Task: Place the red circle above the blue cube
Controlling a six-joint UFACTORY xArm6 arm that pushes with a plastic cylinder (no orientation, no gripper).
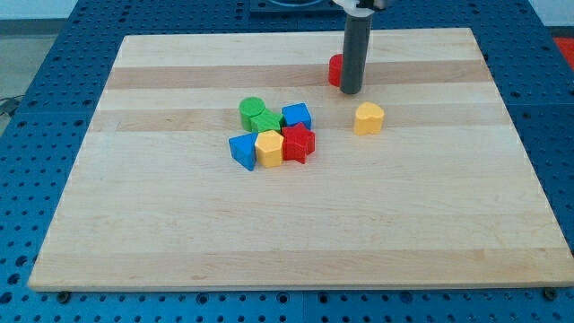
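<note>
The red circle (334, 70) lies near the view's top, mostly hidden behind my rod. My tip (350, 91) rests on the board just right of and in front of it, touching or nearly touching. The blue cube (297, 117) sits in a cluster at the board's middle, down and left of the red circle. Around the cube are a green circle (252, 109), a green block (265, 122), a red star-shaped block (299, 143), a yellow block (269, 148) and a blue triangular block (242, 150).
A yellow block (369, 117) stands alone right of the cluster, below and right of my tip. The wooden board (296, 224) lies on a blue perforated table (36, 108).
</note>
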